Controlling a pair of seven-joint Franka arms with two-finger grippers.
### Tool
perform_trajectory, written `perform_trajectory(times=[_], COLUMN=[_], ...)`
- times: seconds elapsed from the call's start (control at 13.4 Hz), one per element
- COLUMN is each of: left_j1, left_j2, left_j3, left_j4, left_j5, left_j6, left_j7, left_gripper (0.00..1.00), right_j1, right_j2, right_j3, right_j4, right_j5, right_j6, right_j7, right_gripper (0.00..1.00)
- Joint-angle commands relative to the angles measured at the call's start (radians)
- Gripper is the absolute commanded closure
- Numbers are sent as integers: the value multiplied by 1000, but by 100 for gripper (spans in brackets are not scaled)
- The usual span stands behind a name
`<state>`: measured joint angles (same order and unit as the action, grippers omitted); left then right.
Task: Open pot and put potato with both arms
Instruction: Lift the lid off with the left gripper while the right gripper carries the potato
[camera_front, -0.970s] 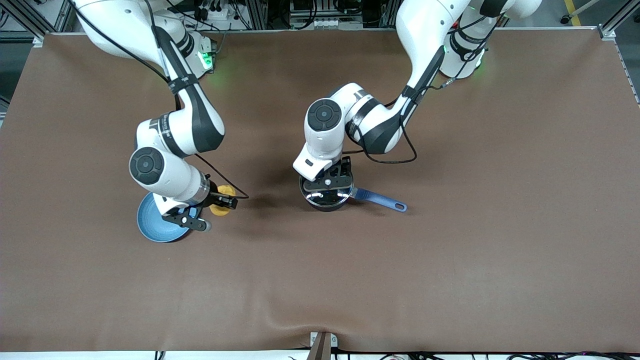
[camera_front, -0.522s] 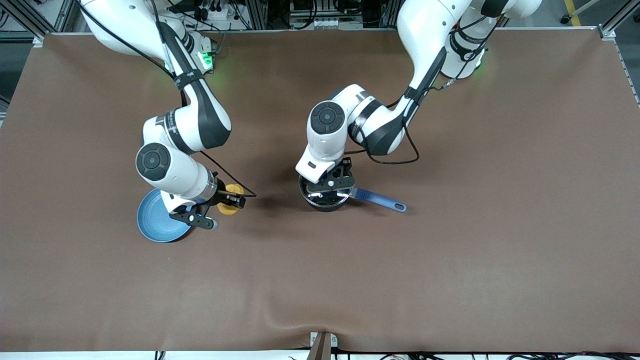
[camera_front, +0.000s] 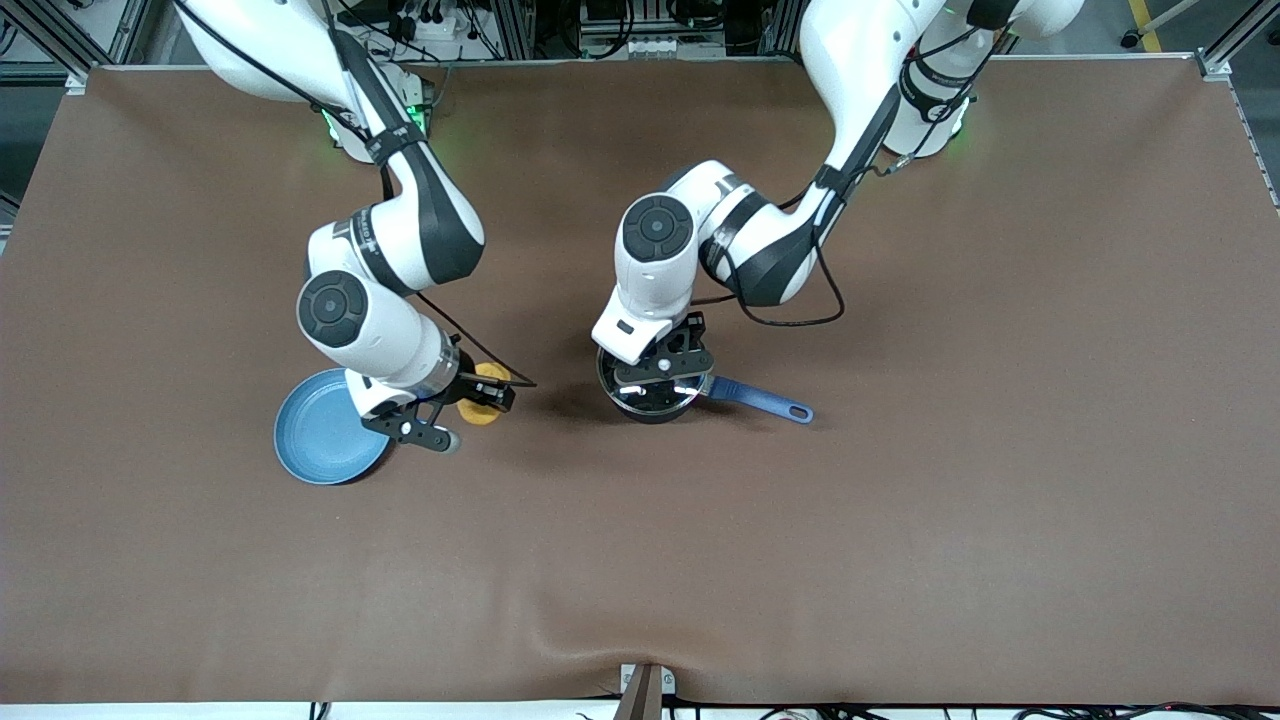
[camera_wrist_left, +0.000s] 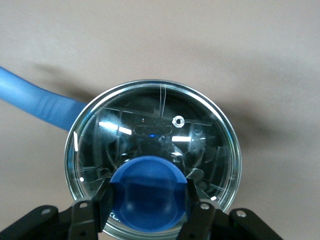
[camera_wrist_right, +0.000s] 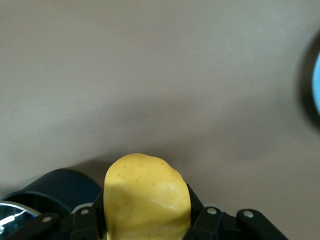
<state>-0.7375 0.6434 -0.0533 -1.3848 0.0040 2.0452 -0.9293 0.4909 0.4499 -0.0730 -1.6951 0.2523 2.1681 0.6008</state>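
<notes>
Left gripper (camera_wrist_left: 147, 210) clamps blue knob (camera_wrist_left: 148, 192) of lid (camera_wrist_left: 152, 157) over pot (camera_front: 652, 393), desk centre. Right gripper (camera_front: 487, 392) holds potato (camera_front: 481, 394) over desk, pot at its 3 o'clock. Risk – lid just lifted; potato may strike glass, slip.

my black two-finger right gripper (camera_front: 487, 397) pinches a smooth yellow-orange lumpy potato (camera_wrist_right: 147, 197), faint brown specks on its skin. my black left gripper (camera_wrist_left: 148, 204) clamps the round blue knob (camera_wrist_left: 148, 197) of a clear glass lid with a shiny steel rim (camera_wrist_left: 153, 134). small black saucepan (camera_front: 650, 390), long blue handle (camera_front: 760, 400). flat light-blue round plate (camera_front: 325, 445). plain brown table cover (camera_front: 900, 500). my arms white with black joints.
</notes>
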Motion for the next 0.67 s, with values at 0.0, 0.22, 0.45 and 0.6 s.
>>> perform_trajectory(times=[0.0, 0.22, 0.45, 0.6], left_j1=[44, 102, 190, 265], left_j2=[-112, -188, -249, -303], left_j3=[1, -2, -2, -2], left_j4=[-8, -10, -34, -97], left_j5=[-21, -24, -22, -22], left_j6=[-98, -170, -234, -238], left_j7=[71, 142, 246, 375], left_gripper=[100, 100, 100, 100], right_j1=[18, 50, 121, 179], right_j2=[-10, -2, 21, 53], right_j3=[-8, -8, -8, -10], right_j4=[6, 14, 29, 58], right_j5=[38, 44, 41, 35], right_j6=[-1, 27, 81, 99], right_j7=[14, 74, 143, 152], right_gripper=[100, 100, 100, 100])
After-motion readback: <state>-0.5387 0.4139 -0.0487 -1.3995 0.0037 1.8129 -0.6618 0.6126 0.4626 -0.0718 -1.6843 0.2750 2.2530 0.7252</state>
